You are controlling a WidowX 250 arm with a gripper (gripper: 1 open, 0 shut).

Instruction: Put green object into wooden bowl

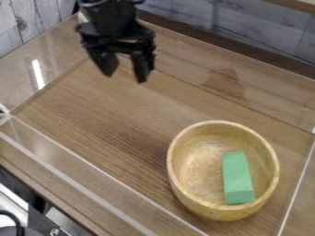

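Observation:
The green object (237, 177) is a flat bright-green block lying inside the wooden bowl (187, 152), toward its right side. The bowl is round, light tan, thick-rimmed, and sits at the front right of the wooden tabletop. My gripper (121, 64) is black and hangs over the back left of the table, far from the bowl. It is open, with nothing between its fingers (142, 65).
Clear plastic walls (50, 152) border the wooden table (123, 120) along the front and left. A small clear stand (99, 30) sits at the back left, mostly hidden behind the gripper. A dark strip runs behind the table.

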